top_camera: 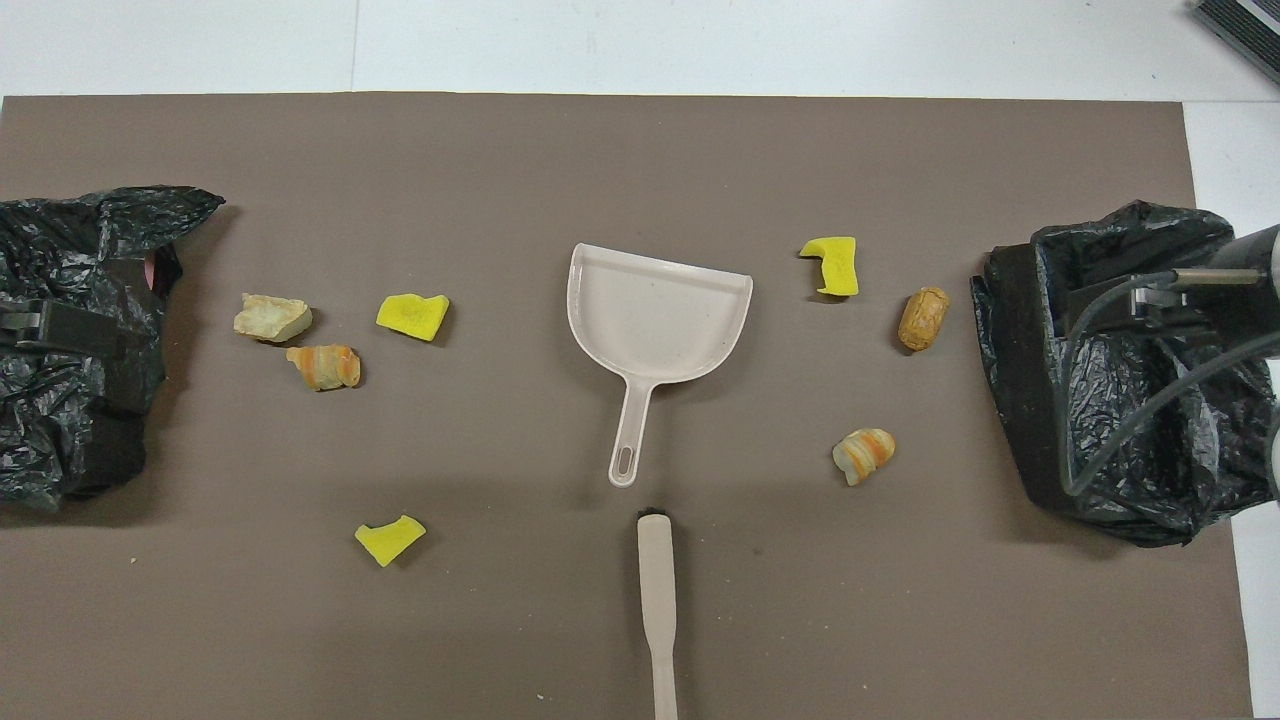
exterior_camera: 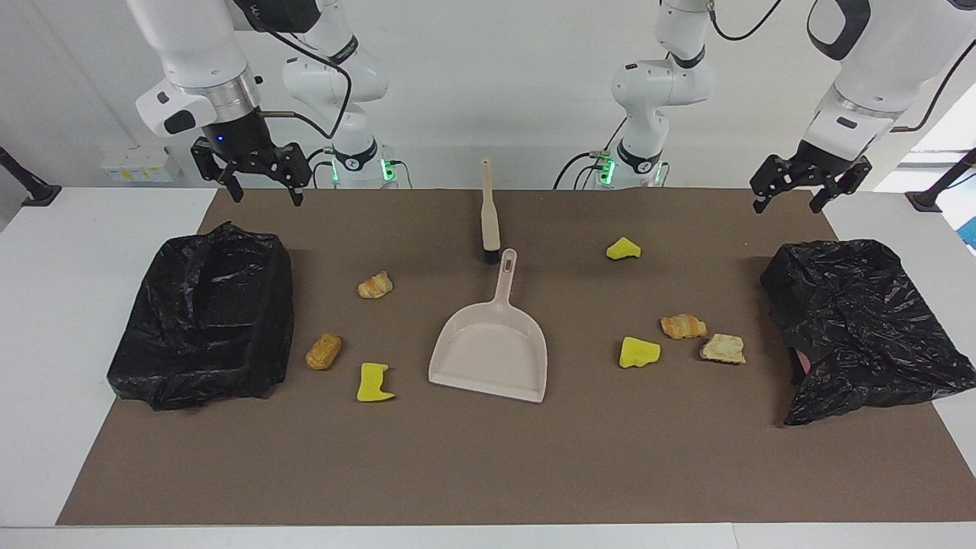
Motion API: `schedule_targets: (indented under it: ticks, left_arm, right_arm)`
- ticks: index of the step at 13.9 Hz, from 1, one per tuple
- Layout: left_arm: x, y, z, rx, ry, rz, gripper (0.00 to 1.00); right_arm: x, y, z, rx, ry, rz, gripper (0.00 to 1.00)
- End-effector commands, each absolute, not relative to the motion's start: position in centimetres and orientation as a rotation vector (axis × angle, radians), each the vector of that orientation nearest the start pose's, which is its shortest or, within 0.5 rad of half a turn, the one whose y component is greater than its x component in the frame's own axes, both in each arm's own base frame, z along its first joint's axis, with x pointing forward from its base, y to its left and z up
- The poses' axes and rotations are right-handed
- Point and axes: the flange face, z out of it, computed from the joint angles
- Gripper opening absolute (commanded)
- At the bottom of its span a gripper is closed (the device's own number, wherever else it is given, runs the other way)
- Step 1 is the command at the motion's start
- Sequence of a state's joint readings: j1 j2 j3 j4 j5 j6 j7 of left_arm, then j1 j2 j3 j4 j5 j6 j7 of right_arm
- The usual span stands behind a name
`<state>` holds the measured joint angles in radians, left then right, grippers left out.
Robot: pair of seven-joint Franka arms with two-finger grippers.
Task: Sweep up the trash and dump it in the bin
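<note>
Both hands are up in the air, holding nothing. The right gripper hangs with its fingers wide apart over the table edge by the boxy bin lined with a black plastic bag. The left gripper hangs wide open too, by the other crumpled black bag bin at its end.

No sweeping has begun, I think. To do it well, one hand should take the long beige brush by its flat handle, and the other should take the smooth beige plastic dustpan by its thin handle. The dustpan lip should stay flat on the soft brown mat so bits roll in.

The trash is spread on both sides of the dustpan. Three bright yellow spongy chunks look light and squashy. The stripy golden croissant pieces, a brown bread roll and a pale crusty chunk look bumpy and may roll away.
</note>
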<state>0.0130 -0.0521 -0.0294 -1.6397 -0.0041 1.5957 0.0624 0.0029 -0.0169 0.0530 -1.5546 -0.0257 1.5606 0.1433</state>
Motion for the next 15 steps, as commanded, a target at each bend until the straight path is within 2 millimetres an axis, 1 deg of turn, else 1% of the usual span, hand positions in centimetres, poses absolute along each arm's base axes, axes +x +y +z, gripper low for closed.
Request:
schedule_targets:
  ticks: [1, 8, 13, 14, 15]
  left_arm:
    - [53.2, -1.2, 62.0, -3.149, 0.286, 0.005, 1.00]
    - [53.4, -1.4, 62.4, -3.148, 0.302, -0.017, 1.00]
    - [53.3, -1.5, 62.2, -3.145, 0.318, -0.010, 1.00]
    - [53.2, -1.6, 62.2, -3.145, 0.321, -0.005, 1.00]
    - [53.0, -2.3, 62.1, -3.144, 0.343, 0.010, 1.00]
  right_arm:
    - [54.8, 2.6, 64.3, -3.147, 0.112, -0.015, 1.00]
    - [54.8, 2.6, 64.3, -3.140, 0.099, -0.017, 1.00]
    - [54.6, 2.5, 64.2, -3.137, 0.108, -0.002, 1.00]
    - [54.6, 2.7, 64.0, -3.137, 0.113, -0.004, 1.00]
    - [54.6, 2.9, 64.0, -3.137, 0.113, -0.007, 1.00]
